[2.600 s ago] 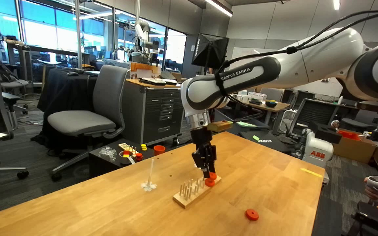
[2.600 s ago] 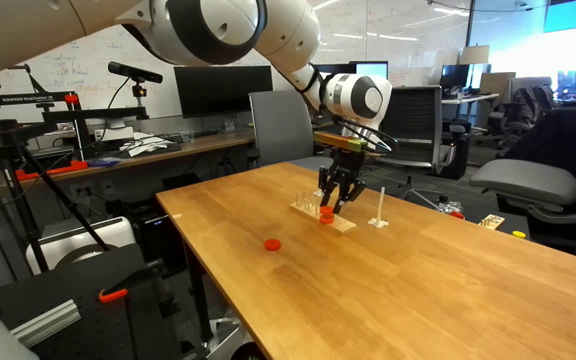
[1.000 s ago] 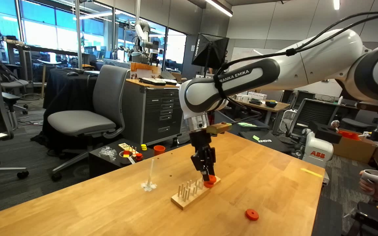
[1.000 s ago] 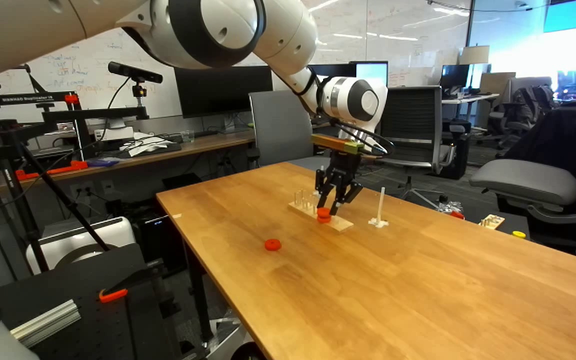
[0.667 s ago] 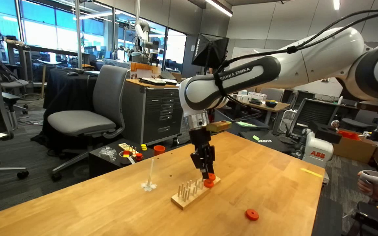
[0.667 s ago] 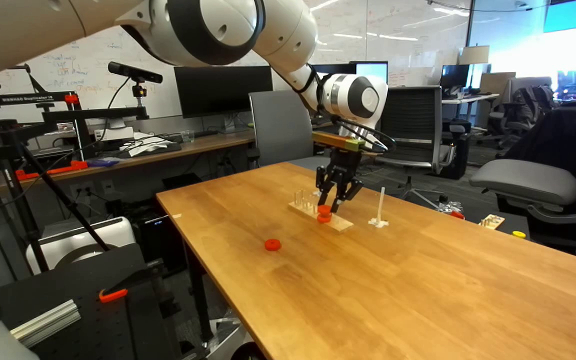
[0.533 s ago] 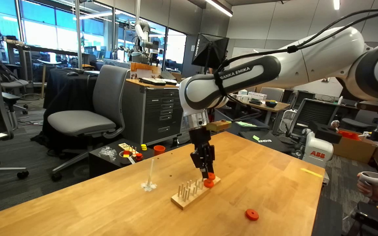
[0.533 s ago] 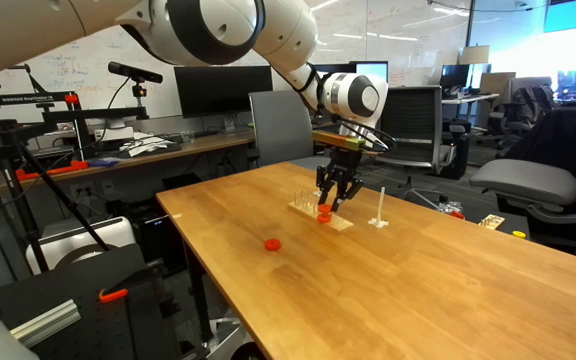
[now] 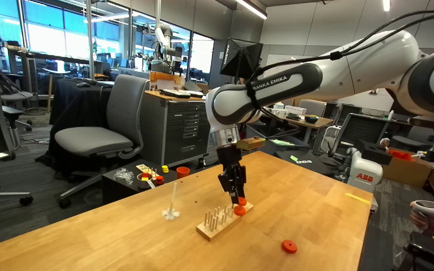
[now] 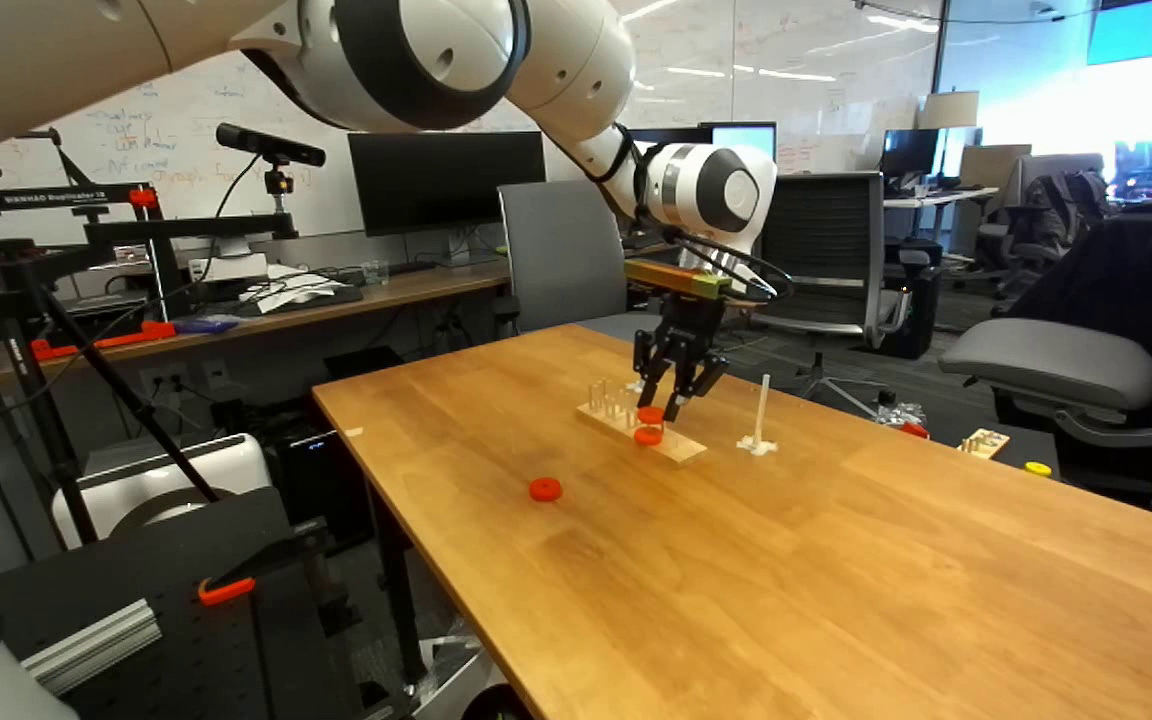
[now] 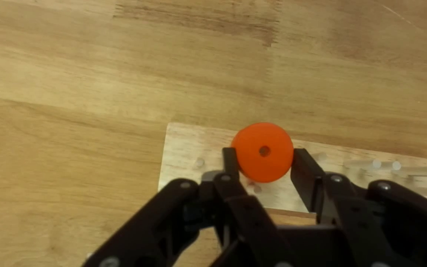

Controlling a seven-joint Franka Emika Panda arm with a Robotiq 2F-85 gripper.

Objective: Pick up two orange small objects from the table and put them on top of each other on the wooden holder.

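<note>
Chairs (image 10: 571, 250) and screens (image 10: 448, 185) stand beyond the wooden table (image 10: 836, 560). Over it hangs my gripper (image 11: 265, 155), and beneath lies the pegged wooden holder (image 11: 191, 144). I clamp one orange piece (image 11: 264, 168) just above, seemingly apart from, a second orange piece (image 9: 240, 211) on the holder; a third orange piece (image 10: 545, 489) lies on the table.

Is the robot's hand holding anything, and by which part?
Yes: the hand holds a red-orange disc, pinched at opposite sides of its round rim, above a matching disc on the pegged wooden block.
</note>
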